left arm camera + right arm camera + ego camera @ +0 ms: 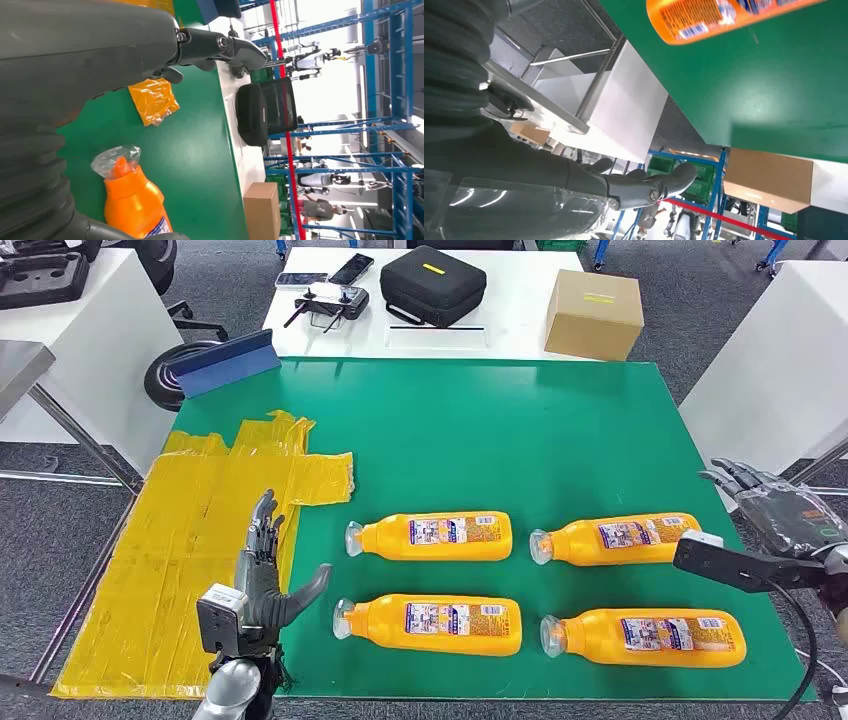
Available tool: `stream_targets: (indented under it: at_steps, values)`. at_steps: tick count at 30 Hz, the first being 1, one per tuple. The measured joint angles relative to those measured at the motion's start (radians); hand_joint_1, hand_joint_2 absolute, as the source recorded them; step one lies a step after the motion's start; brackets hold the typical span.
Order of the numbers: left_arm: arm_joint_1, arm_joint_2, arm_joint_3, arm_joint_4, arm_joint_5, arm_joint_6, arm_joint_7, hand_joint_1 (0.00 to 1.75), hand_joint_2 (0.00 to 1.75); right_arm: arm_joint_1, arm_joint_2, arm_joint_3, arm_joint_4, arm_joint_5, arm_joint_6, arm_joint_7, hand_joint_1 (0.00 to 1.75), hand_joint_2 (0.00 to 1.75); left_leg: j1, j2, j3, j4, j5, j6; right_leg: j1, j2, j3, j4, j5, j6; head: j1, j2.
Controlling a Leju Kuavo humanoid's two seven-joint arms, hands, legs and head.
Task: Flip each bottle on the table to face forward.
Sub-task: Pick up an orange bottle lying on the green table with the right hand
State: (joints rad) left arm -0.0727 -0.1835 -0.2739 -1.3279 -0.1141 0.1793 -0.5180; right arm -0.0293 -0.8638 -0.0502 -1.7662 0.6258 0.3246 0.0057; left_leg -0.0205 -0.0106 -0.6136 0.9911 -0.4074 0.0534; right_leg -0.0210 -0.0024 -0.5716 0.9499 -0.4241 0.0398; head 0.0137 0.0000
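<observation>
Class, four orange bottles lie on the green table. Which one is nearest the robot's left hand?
The front-left orange plastic bottle, lying on its side in the row nearest the robot; its clear-wrapped cap points at the open left hand, which hovers just beside it.

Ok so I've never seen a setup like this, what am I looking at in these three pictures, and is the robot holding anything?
It is a humanoid robot with two arms. The wide picture is from its head, looking down at a green table. The other two come from cameras at its wrists, so they look turned sideways. Four orange bottles lie on their sides; the near left bottle is closest to the left hand, which is open and empty beside yellow sheeting. The right hand hovers off the table's right edge, also empty. Behind is a white table with a black case and a cardboard box.
</observation>
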Motion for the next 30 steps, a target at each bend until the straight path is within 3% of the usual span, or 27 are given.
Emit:
stream_targets:
  at_steps: [6,9,16,23,26,30]
  values:
    - [-0.001,-0.001,0.008,0.009,0.001,0.0,0.0,0.0,1.75,0.045,0.002,-0.03,-0.029,0.016,-0.006,0.003,0.0,1.75,0.0,0.0,0.0,0.0,0.0,0.0,0.0,0.0,0.0,0.0,0.0,0.0,0.0,0.0]
    - [-0.001,-0.006,0.011,0.014,0.0,0.004,0.001,0.0,1.75,0.078,0.024,-0.041,-0.049,0.117,-0.066,0.015,0.0,1.75,0.0,0.0,0.001,0.0,0.0,0.0,0.0,0.0,0.0,0.0,0.0,0.0,0.0,0.0]
    - [0.003,-0.017,0.03,0.018,-0.022,0.023,0.009,0.0,1.75,0.23,0.228,-0.01,-0.147,0.479,-0.31,0.067,0.0,1.75,0.001,0.0,0.0,0.0,-0.001,-0.001,0.001,0.0,0.0,0.0,-0.001,0.0,0.0,0.0]
    - [-0.003,-0.03,0.046,0.025,-0.045,0.017,0.04,0.0,1.75,0.299,0.425,0.024,-0.216,0.586,-0.368,0.116,0.0,1.75,0.002,0.001,0.001,-0.001,-0.002,-0.002,0.002,0.0,0.0,0.0,-0.001,-0.001,0.0,0.0]
    - [-0.005,-0.032,0.052,0.029,-0.048,0.016,0.046,0.0,1.75,0.31,0.454,0.024,-0.222,0.588,-0.367,0.113,0.0,1.75,0.002,0.001,0.001,-0.001,-0.001,-0.002,0.002,0.0,0.0,0.0,-0.001,-0.001,0.0,0.0]
    - [-0.005,-0.032,0.052,0.029,-0.048,0.015,0.046,0.0,1.75,0.311,0.455,0.024,-0.222,0.588,-0.367,0.113,0.0,1.75,0.002,0.001,0.001,-0.001,-0.001,-0.002,0.002,0.0,0.0,0.0,-0.001,-0.001,0.0,0.0]
